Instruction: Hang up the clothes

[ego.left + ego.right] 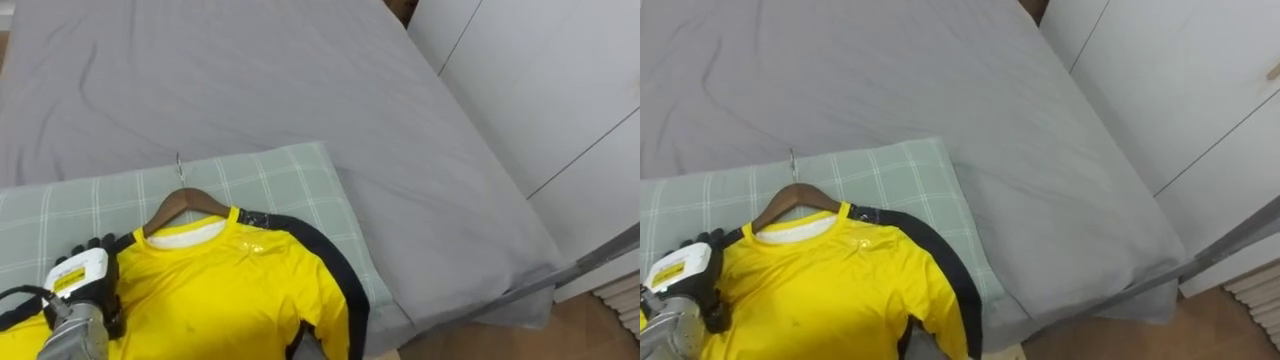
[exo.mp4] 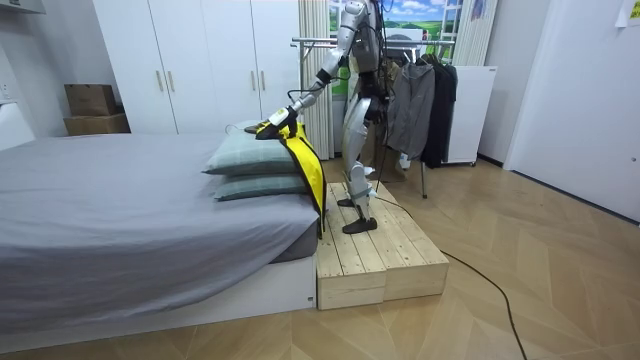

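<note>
Head camera, looking down. The yellow shirt (image 1: pixel 220 290) lies front up on a pale green checked pillow (image 1: pixel 280 175) in the lower left of the view. It has black bands at the shoulders and down its 3 o'clock edge. It is already on a wooden hanger (image 1: pixel 185 203). The hanger's shoulders show above the collar, and its metal hook (image 1: pixel 178 165) points toward 12 o'clock, flat on the pillow.

The left hand (image 1: pixel 85 275) enters at 8 o'clock of the view. Its back faces us and its dark fingers (image 1: pixel 98 248) are open over the shirt's shoulder at the 9 o'clock end of the hanger. We cannot tell whether they catch the wood beneath the cloth.

The grey bed (image 1: pixel 250 80) runs from 12 to 4 o'clock of the pillow. White wardrobe doors (image 1: pixel 540 80) stand at 2 o'clock.

Room camera. The robot stands upright on a wooden platform (image 2: pixel 375 255) against the bed's side, with its left arm stretched out over two stacked pillows (image 2: pixel 250 160). The shirt's lower part hangs over the pillow edge toward 6 o'clock. A clothes rack (image 2: pixel 320 42) with dark garments (image 2: pixel 425 100) stands just behind the robot, at 3 o'clock of it in this view.
</note>
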Controlling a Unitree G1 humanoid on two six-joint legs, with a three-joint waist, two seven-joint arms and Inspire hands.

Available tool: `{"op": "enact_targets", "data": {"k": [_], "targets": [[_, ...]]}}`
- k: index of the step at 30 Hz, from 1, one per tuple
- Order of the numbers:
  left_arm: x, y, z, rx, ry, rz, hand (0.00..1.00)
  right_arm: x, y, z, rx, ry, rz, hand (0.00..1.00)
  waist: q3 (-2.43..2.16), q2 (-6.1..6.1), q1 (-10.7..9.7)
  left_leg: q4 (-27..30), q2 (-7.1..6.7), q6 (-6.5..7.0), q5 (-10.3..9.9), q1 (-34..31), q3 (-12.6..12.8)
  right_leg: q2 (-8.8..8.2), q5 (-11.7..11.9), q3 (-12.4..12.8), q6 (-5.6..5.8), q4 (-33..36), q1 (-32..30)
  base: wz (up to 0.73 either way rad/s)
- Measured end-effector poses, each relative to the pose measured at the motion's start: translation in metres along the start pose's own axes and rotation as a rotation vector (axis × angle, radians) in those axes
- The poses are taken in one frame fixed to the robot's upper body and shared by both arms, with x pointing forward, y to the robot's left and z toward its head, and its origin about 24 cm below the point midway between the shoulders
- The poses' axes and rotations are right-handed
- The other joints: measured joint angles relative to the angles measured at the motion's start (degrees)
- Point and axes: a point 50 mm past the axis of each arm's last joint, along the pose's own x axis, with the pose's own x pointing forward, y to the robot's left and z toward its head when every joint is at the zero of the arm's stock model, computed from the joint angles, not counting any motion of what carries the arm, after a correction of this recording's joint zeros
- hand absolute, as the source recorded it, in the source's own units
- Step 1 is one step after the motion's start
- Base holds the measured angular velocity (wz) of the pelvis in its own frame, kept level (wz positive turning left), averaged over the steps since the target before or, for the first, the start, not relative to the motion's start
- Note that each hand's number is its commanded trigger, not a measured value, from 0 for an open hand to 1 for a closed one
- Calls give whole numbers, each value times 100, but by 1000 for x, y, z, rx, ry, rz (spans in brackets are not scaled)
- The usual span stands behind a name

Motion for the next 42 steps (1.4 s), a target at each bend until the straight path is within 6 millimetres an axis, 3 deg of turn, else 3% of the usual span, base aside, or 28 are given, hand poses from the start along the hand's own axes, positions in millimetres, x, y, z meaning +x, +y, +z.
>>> {"op": "enact_targets", "data": {"k": [1, 2, 3, 6, 9, 13, 26, 42], "targets": [[0, 0, -1, 1, 3, -8, 4, 0, 0, -1, -1, 2, 8, 0, -4, 18, -14, -2, 0, 1, -3, 1, 2, -4, -8, 0, -2, 26, -10, 0], [1, 1, -3, 5, 8, -19, 71, 0, 1, -2, 0, 5, 14, 0, -12, 33, -36, 5, -4, 1, -3, 4, 5, -12, -19, 0, -5, 76, -23, 0], [1, 2, -4, 6, 10, -24, 100, 0, 1, -2, 0, 6, 14, 0, -18, 37, -42, 10, -4, 1, -2, 5, 7, -14, -23, 1, -8, 92, -30, 0], [2, 5, -8, 14, 25, -43, 100, 0, 0, -5, 2, 15, 13, 0, -34, 53, -96, 48, -3, 2, -1, 8, 17, -25, -43, 6, -15, 178, -58, 0], [4, 11, -13, 23, 41, -31, 100, 0, 0, -10, 5, 27, 13, 0, -85, 66, -134, 49, -3, 2, -1, 49, 28, -28, -44, 12, -15, 185, -27, -1], [6, 20, -18, 33, 57, -29, 100, -1, -1, -13, 5, 36, 12, 0, -103, 58, -149, 38, -3, 10, -9, 236, 84, -28, -47, 62, -8, 168, 136, -4], [6, 15, -22, 25, 94, -109, 100, -1, -1, -12, 2, 33, 15, 0, -41, 146, -121, 81, 52, 22, -21, 233, 81, 23, 4, 53, -2, 66, 198, 0], [3, 6, -27, 29, 126, -152, 100, -1, 0, -11, 4, 31, 24, 0, -39, 276, -123, 33, 60, 5, -30, 386, 110, 53, 0, 120, -2, 60, 313, 0]]}}
